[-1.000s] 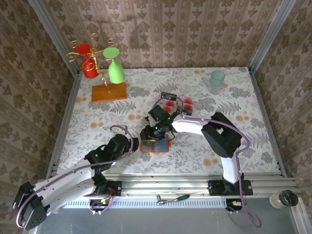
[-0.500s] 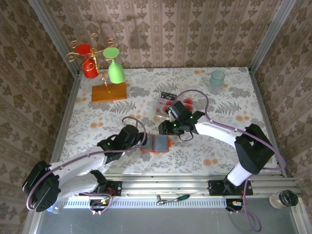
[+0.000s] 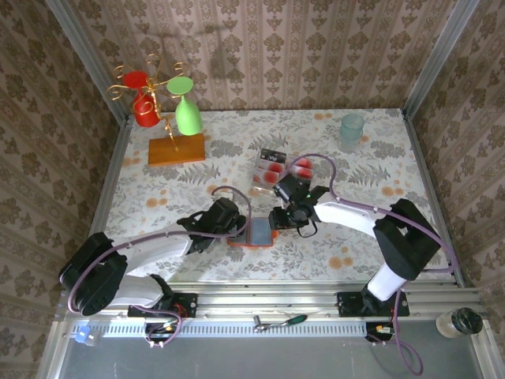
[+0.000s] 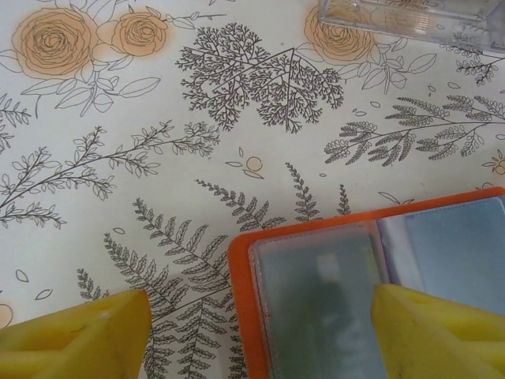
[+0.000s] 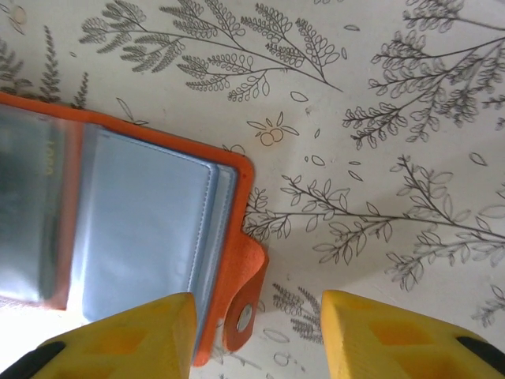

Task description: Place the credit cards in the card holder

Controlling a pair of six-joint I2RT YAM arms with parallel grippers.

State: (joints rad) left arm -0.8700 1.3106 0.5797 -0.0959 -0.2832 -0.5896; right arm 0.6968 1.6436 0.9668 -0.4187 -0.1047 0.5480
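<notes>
1 cup (image 3: 352,126), 1 goblet stand (image 3: 176,148) beyond card holder (image 3: 257,234)

- Table (image 3: 158,197) under a pale cloth printed with ferns and orange roses.
- Orange card holder (image 3: 254,234) lying open, grey-blue lining up, near the front middle.
- Credit cards (image 3: 272,170) in a clear tray just behind it.
- Wooden block (image 3: 176,149) at far left.
- Pale blue cup (image 3: 352,127), far right corner.

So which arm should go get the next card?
The right. Its open tool sits at the card holder's right edge, nearest the credit cards in the clear tray just behind it. The left tool straddles the holder's other end, so it could probably steady it.
</notes>
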